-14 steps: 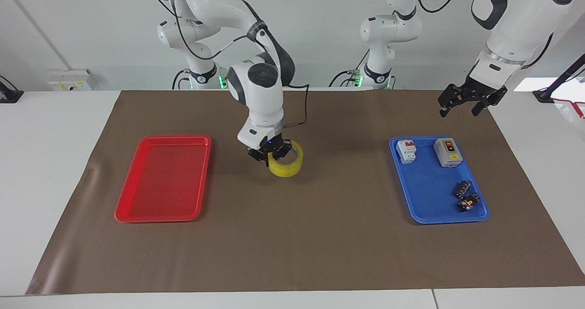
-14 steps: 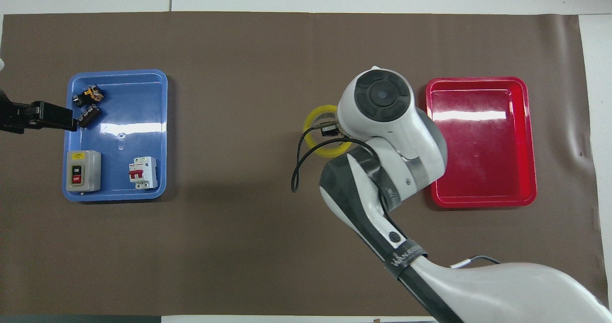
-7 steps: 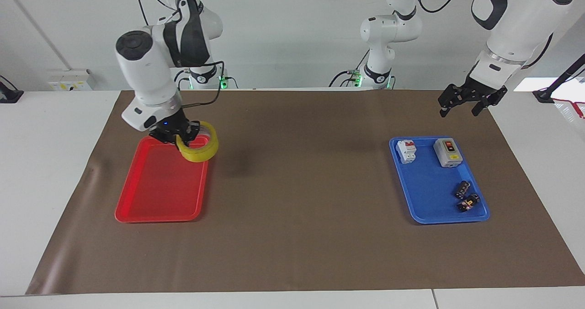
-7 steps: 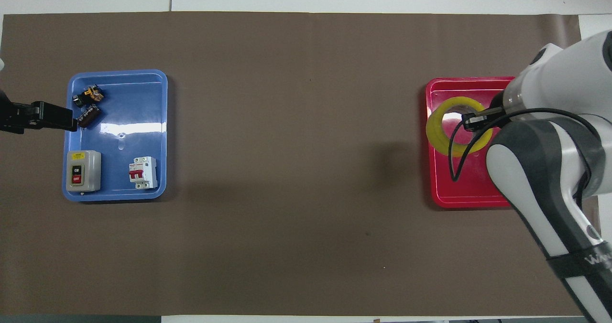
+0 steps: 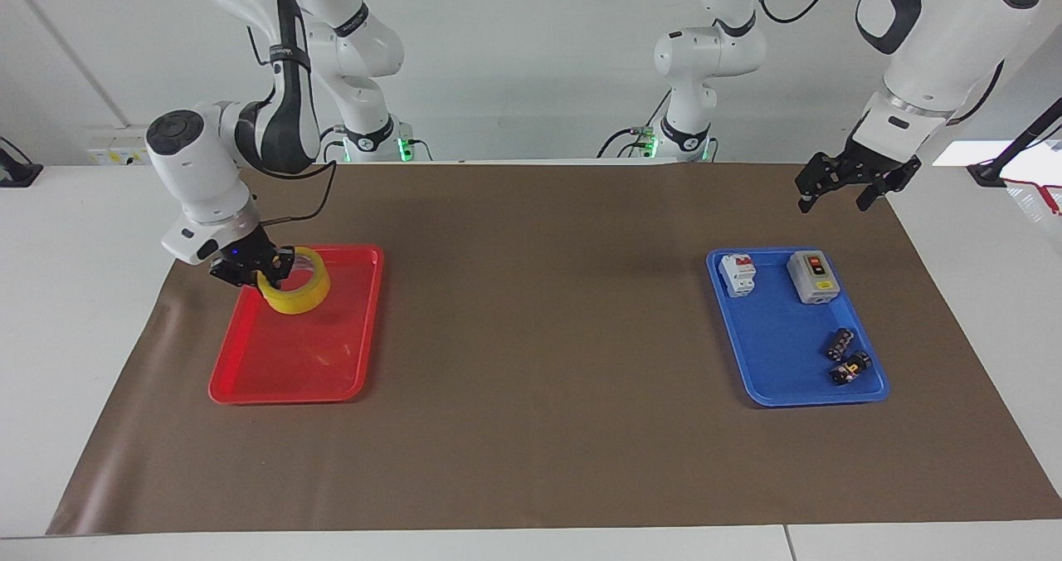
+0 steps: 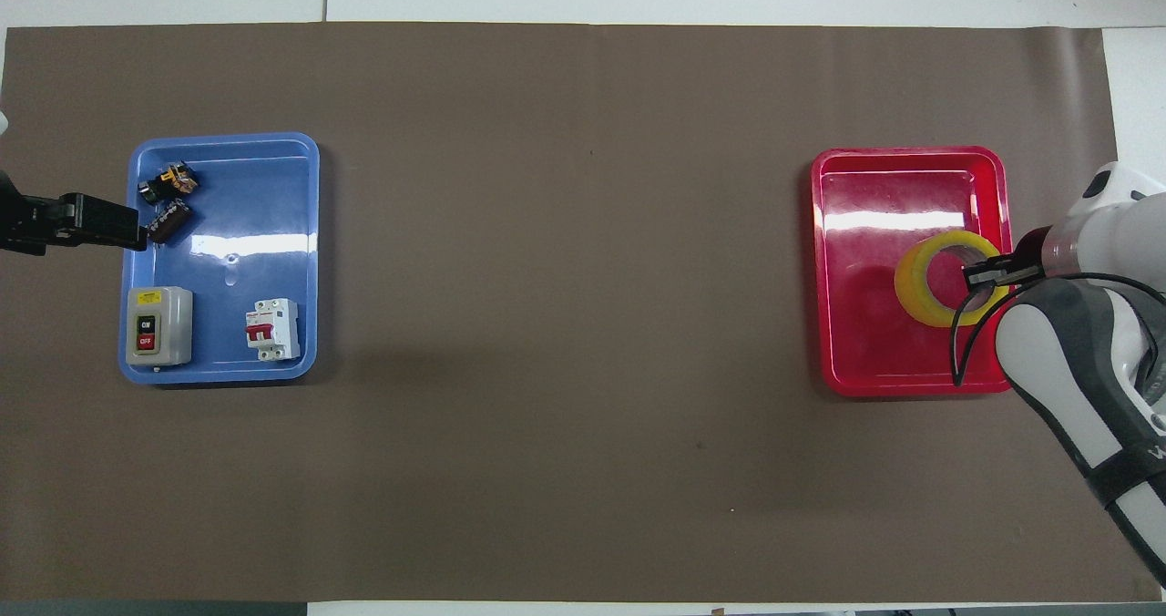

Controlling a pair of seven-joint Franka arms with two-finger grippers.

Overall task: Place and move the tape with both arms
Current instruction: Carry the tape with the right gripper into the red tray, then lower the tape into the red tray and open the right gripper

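**A:** Where's the tape [image 5: 295, 290] at right now? Looks like it's over the red tray [image 5: 332, 378], in the part nearer the robots, toward the right arm's end of the counter.

**B:** Yep. The right pincer [image 5: 259, 272] is clamped tight on the roll's wall, one finger inside the ring, one outside. From the facing view I can't tell if the roll's bottom edge is touching the tray floor or just above it.

**A:** So how would you finish this?

**B:** I'd lower it straight down till it sits flat, then let go and lift straight up so the inner finger doesn't drag the ring along. It's close to the tray's rim on the outer side, so nudging it toward the middle first seems safer.

**A:** And the other arm?

**B:** Left pincer [image 5: 842, 189] is spread wide, holding nothing, waiting in the air by the blue tray [image 5: 780, 378] with the switch box [image 5: 813, 277], breaker [image 5: 738, 275] and small black parts [image 5: 845, 356].
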